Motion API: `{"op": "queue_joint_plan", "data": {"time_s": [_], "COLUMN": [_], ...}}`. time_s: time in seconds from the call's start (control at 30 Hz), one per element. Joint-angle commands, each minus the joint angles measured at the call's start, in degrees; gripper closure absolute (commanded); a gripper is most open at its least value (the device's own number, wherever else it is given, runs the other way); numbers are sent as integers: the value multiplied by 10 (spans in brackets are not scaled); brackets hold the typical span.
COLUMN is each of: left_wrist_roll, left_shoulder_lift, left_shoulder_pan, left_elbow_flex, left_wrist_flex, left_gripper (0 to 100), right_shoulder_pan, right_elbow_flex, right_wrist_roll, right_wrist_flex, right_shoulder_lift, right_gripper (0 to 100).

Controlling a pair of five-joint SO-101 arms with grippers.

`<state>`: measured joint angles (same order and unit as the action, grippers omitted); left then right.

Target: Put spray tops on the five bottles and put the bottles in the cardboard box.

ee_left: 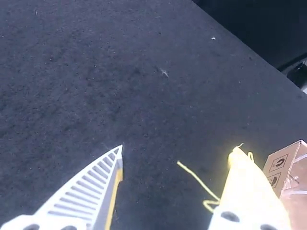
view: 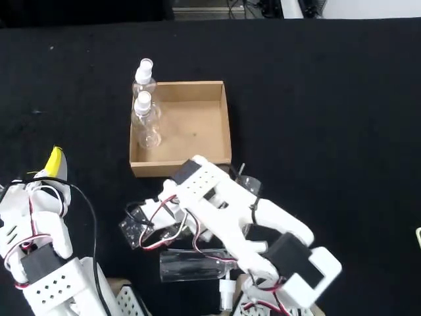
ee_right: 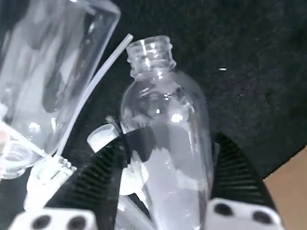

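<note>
An uncapped clear plastic bottle (ee_right: 163, 100) is being gripped around its body by the right hand (ee_right: 168, 146), with the black ribbed fingers (ee_right: 100, 172) being pressed against both of its sides and its threaded neck pointing away from the hand. Just beside it, a second clear plastic bottle (ee_right: 53, 72) is lying on its side on the black bench (view: 329, 99), close to the near edge and beneath the white right arm (view: 223, 204). A thin translucent dip tube (ee_right: 91, 88) and a white spray top (ee_right: 45, 175) are lying next to its neck. The shallow brown cardboard box (view: 227, 125) is being carried by the bench near its middle. One capped clear bottle (view: 146, 122) is being supported upright against the box's left wall, and another capped clear bottle (view: 143, 79) is standing at the box's far left corner. The left hand (ee_left: 178, 148) is being held open, with nothing between its fingers, over bare bench towards the near left corner
</note>
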<state>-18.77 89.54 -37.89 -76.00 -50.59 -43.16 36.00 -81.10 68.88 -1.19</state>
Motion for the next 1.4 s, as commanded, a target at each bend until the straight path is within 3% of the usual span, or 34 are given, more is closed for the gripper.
{"op": "queue_joint_plan", "data": {"time_s": [0.0,0.3,0.6,0.7,0.8,0.93,1.03,1.2,1.37], "left_wrist_roll": [-4,-3,-3,-3,-3,-3,-3,-3,-3], "left_shoulder_lift": [9,9,9,9,9,9,9,9,9], "left_shoulder_pan": [-6,-6,-6,-6,-6,-6,-6,-5,-3], "left_elbow_flex": [15,15,15,15,15,15,15,14,10], "left_wrist_flex": [12,13,12,12,13,12,13,11,12], "left_gripper": [680,679,679,679,679,679,679,679,679], "right_shoulder_pan": [15,19,59,151,307,531,652,772,821], "right_elbow_flex": [-44,-157,-335,-381,-401,-372,-301,-126,-21], "right_wrist_roll": [20,250,453,510,553,557,557,557,535], "right_wrist_flex": [9,23,232,298,306,258,186,11,-83], "right_shoulder_lift": [3,-7,-126,-133,-133,-132,-132,-131,-131], "right_gripper": [812,962,983,985,983,983,983,982,959]}}
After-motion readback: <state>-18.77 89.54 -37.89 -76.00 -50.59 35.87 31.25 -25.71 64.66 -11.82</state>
